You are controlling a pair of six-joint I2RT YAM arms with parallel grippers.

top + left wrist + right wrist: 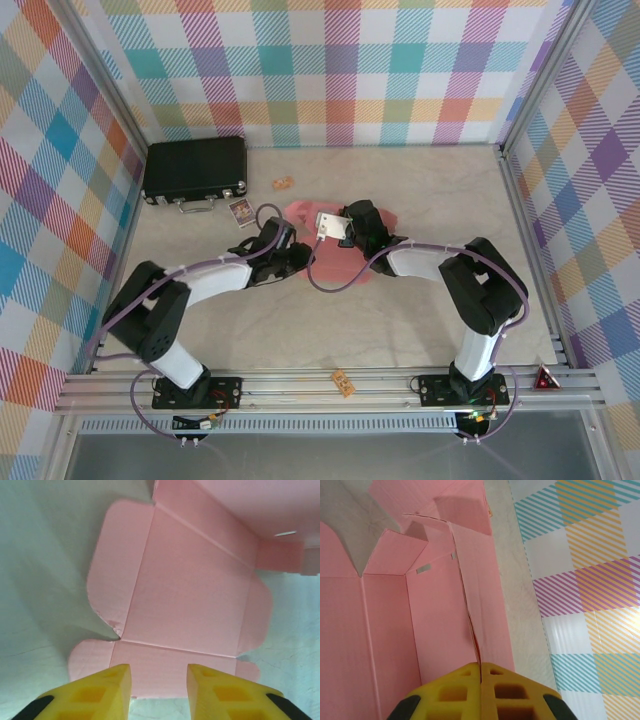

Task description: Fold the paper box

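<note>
**Step in hand.** One side wall of the paper box [345,262] is being raised and held. The box lies near the middle of the worktop [430,190], well apart from every edge. The card is only partly formed. In the right wrist view one wall stands upright with flaps beside it. In the left wrist view the panel nearest the left arm lies flat, with its creases visible.

**Right gripper** [481,672]. It is fully closed on the thin edge of the upright wall, and the card runs straight into the seam between the two pads. It serves as the clamp.

**Left gripper** [159,682]. It is partly open and holds nothing. Its fingers [112,687] sit over the near edge of the flat panel. This angle does not show whether they touch the card.

**Next move (judgement).** The left gripper should pinch or get under a flat flap and turn it up along its crease while the right gripper steadies the wall. Thin card probably buckles easily, so the lift should follow the crease line.
</note>
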